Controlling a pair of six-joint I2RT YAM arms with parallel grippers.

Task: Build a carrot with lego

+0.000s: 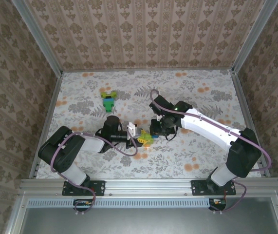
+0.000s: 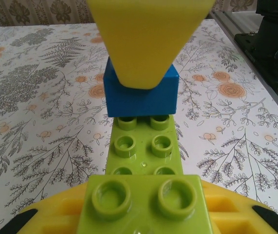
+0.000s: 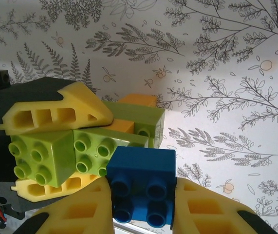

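Carrot (image 3: 104,146), lower left: likely light, rigid, slick. Left gripper (image 3: 46,153) clamps its lime sides; right gripper (image 3: 141,207) clamps the blue brick (image 3: 141,168).

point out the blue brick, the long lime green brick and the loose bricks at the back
blue brick (image 3: 141,163): right wrist view, smooth upper face
long lime green brick (image 2: 143,146): left wrist view, studded top
loose bricks (image 1: 108,103): top view, dark green piece

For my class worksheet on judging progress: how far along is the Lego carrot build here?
Done: lime-green bricks and orange bricks appear joined into one cluster.
In hand: left jaws clamp that cluster, while right jaws clamp a blue brick against its end. Whether it is seated is unclear.
Left: a few loose bricks lie apart, farther back.
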